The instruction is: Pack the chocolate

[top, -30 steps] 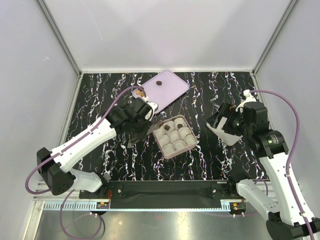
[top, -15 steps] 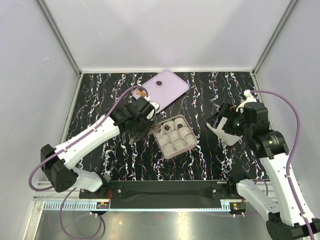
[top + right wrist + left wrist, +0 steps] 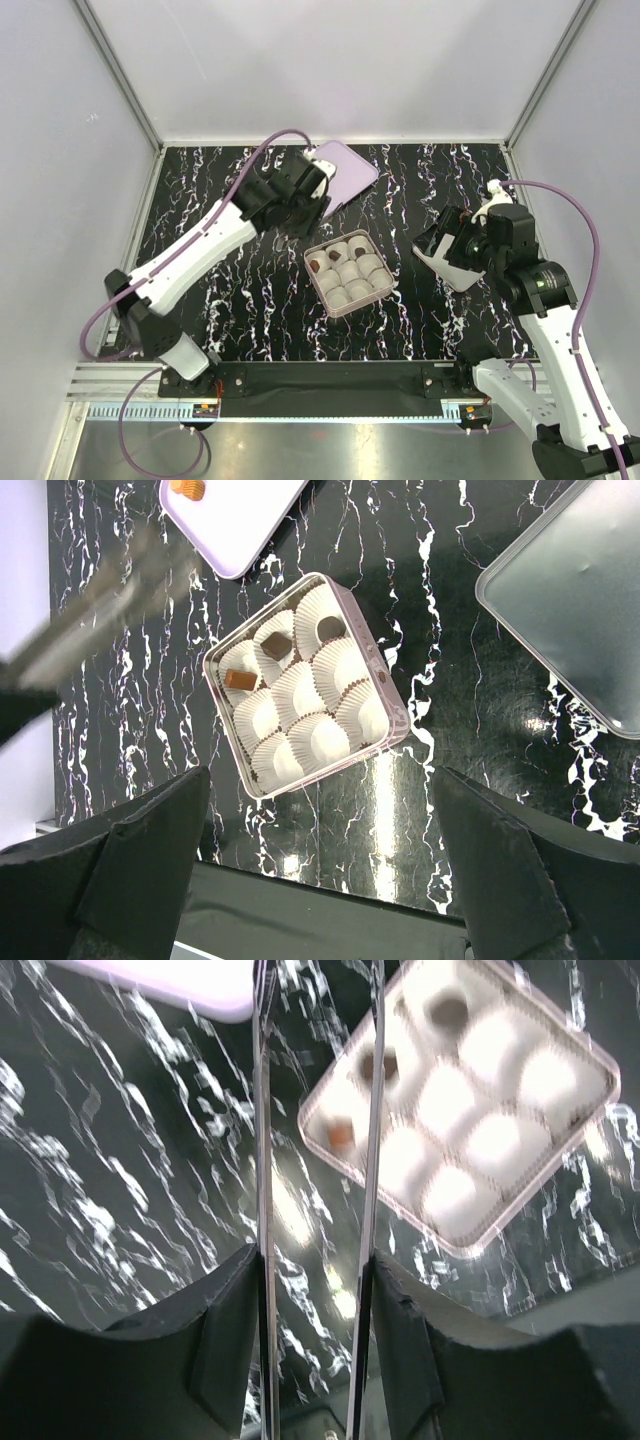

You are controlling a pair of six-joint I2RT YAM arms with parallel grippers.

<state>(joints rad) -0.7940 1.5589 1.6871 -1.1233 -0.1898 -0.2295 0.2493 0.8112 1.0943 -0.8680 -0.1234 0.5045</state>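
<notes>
**Three pieces boxed, both claws apart**

The box (image 3: 348, 272) sits mid-surface (image 3: 220, 290), lined with nine white cups (image 3: 300, 692). Chocolate (image 3: 276, 645) fills the three cups in the row nearest the pink tray (image 3: 235, 530): one orange, two dark. The other six cups show only white paper. Two more orange pieces lie on that tray, at the top edge of the right wrist view.

The left claw (image 3: 318, 990) hangs by the tray's near edge, just beyond the box. Its thin fingers (image 3: 262, 1160) are apart with nothing between them. The right claw (image 3: 320, 780) hangs by the grey lid (image 3: 570, 610), right of the box. Its jaws are spread wide and hold nothing.
</notes>
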